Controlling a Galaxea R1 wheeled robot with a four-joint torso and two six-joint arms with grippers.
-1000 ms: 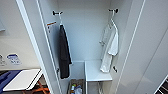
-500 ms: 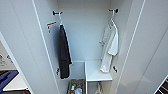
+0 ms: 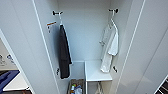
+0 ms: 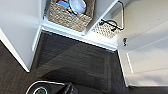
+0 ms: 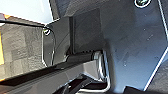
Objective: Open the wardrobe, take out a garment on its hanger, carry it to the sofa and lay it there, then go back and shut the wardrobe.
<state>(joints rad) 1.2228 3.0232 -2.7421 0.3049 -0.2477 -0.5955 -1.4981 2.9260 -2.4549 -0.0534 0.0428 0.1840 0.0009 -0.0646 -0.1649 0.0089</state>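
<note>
White garment [image 3: 109, 47]: thin, limp, light; lift by hanger [image 3: 111, 21] hook off black peg. Gripper states: cannot tell.

No text can be read anywhere; a small orange-edged tag [image 3: 51, 24] hangs inside the wardrobe [image 3: 82, 32], its marks too blurred to read.

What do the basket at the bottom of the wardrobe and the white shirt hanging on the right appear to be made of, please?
The basket looks like woven natural fibre, perhaps wicker or seagrass: tan, with a coarse plaited texture on its wall. The white shirt seems to be thin, light cloth, as it hangs limp in soft folds from its hanger. The exact fibre cannot be told.
</note>
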